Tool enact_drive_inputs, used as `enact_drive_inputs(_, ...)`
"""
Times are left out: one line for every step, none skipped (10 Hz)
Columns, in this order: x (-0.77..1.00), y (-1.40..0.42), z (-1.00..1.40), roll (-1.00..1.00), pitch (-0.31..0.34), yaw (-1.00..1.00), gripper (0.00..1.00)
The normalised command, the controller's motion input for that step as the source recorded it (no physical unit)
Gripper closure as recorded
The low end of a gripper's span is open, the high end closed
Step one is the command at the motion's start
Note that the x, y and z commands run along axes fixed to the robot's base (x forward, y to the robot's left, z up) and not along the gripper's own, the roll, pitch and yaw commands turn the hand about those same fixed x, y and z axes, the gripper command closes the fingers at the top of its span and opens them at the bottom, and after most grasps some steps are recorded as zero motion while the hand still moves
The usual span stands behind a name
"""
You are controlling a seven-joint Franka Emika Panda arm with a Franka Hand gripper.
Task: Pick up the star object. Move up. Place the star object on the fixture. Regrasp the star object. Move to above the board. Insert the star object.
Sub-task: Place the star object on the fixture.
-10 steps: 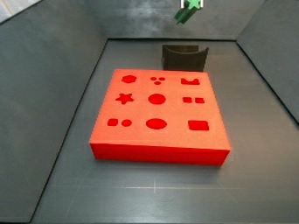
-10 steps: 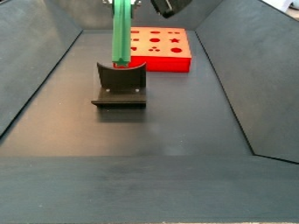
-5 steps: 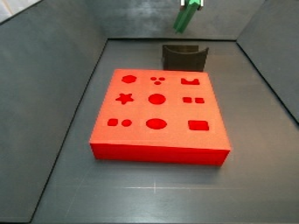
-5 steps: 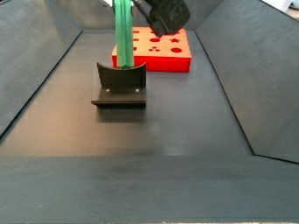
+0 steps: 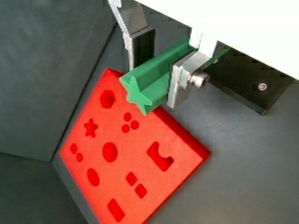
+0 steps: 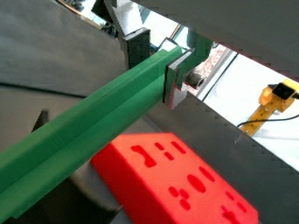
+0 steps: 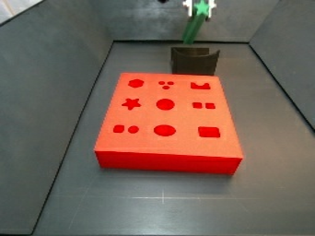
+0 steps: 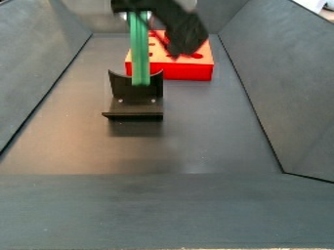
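The hand (image 5: 160,68) has come down; fingers clamp the star object (image 5: 149,80) above the fixture (image 7: 194,61).

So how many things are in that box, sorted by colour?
Green: 1, the peg, held between the gripper's fingers above the fixture.
Red: 1, the board.
Dark grey: 1, the fixture.
Total: 3, not counting the gripper.
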Motion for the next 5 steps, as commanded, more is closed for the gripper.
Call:
enact_drive_inputs(0.12,0.11,-1.00,-0.17,0.023,-0.14,1.00)
enact_drive_inputs(0.12,0.11,-1.00,-0.16,0.002,-0.13,1.00)
enact_drive_inputs(0.12,0.09,-0.87,-0.14,-0.032,-0.12,1.00)
enact_drive_inputs(0.10,0.07,-0.68,-0.12,-0.051,-0.10,1.00)
enact_drive_inputs(0.08,0.05,-0.44,-0.10,-0.072,-0.08,1.00)
